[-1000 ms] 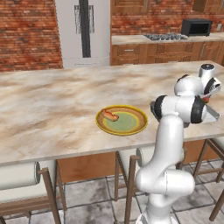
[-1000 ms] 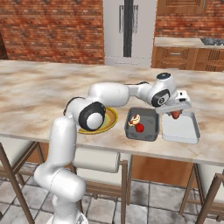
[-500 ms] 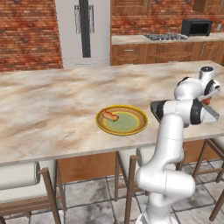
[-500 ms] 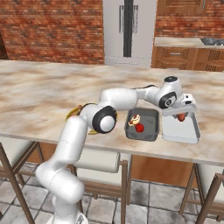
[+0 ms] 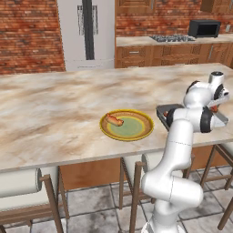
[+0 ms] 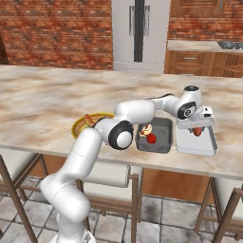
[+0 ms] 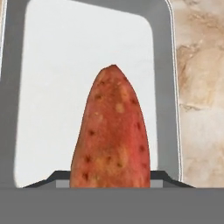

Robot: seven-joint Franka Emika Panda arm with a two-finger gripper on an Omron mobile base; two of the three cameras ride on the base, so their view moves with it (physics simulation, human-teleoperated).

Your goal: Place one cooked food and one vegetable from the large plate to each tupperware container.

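Counter (image 6: 57, 95), marble, long. Left on it: large plate (image 6: 81, 127), yellow-rimmed, with one sausage-like piece (image 5: 114, 120) near its left edge. Just right of the plate: first grey container (image 6: 163, 137), holding a pale item and a red one (image 6: 151, 138). Right of that, just beside it: second container (image 6: 209, 144), pale floor bare. Above this container: gripper (image 6: 196, 131), closed on a reddish spotted sweet potato (image 7: 113, 135), held over the tray floor.
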